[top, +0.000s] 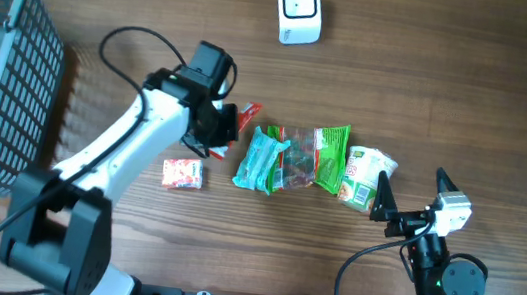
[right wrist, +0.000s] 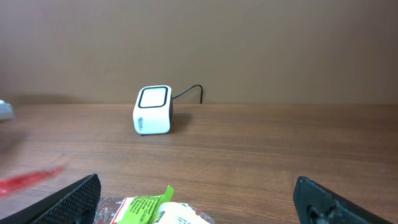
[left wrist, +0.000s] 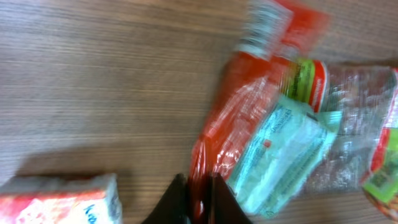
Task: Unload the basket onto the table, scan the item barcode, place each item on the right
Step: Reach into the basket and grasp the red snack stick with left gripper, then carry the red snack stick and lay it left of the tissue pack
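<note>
Left pincer [left wrist: 198, 194], seemingly on red packet [left wrist: 235, 115]

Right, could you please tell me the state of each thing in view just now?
left pincer: shut on the red packet's edge.
red packet: pinched at one edge, rest hanging in the air.
right pincer: open, empty.
scanner: upright, nothing before it.
teal packet: flat, overlapping the clear packet.
small red-and-white packet: flat, alone.
basket: upright.

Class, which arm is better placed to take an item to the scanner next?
Left: the left gripper pinches the red packet by its edge. The right gripper stands open, empty, farther from the scanner.
</note>
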You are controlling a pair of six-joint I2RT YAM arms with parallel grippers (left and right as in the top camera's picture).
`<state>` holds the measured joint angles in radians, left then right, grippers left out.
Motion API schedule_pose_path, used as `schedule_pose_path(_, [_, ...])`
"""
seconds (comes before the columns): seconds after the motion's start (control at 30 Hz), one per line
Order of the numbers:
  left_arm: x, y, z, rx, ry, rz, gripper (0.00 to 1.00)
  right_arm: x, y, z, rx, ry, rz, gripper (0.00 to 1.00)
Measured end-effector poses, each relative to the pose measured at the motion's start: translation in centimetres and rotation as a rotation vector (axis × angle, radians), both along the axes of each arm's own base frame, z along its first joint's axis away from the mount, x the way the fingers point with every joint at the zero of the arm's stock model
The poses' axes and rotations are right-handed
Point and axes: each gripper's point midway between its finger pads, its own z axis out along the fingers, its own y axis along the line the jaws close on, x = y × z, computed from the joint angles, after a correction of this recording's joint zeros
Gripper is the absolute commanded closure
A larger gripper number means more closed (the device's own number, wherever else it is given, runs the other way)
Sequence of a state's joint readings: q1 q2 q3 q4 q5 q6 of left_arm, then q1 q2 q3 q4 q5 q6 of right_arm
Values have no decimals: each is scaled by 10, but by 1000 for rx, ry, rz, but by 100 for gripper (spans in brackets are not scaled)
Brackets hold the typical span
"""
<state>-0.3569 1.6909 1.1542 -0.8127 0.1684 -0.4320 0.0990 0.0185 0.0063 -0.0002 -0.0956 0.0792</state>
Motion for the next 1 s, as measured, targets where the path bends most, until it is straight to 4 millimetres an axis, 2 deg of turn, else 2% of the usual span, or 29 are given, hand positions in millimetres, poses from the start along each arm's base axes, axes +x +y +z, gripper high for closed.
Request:
schedule_pose_path(0.1, [2, -8, -15, 0, 6, -11, 0, 0, 0, 0, 0, 0, 0, 0])
schedule_pose_path(0.23, [8, -7, -11, -13, -20, 8, 0, 0, 0, 0, 0, 0, 0, 0])
schedule_pose_path(0.33, [25, 15, 25, -43, -132, 80, 0, 0, 0, 0, 0, 0, 0, 0])
schedule_pose_path(0.47, [40, 68, 84, -44, -311, 227, 0, 0, 0, 0, 0, 0, 0, 0])
schedule_pose_path(0.57, [43, 99, 103, -29, -374, 309, 0, 0, 0, 0, 0, 0, 0, 0])
schedule_pose_path(0.63, [44, 109, 103, -17, -377, 337, 0, 0, 0, 0, 0, 0, 0, 0])
schedule_pose_path(1.0, [44, 109, 103, -17, -377, 338, 0, 0, 0, 0, 0, 0, 0, 0])
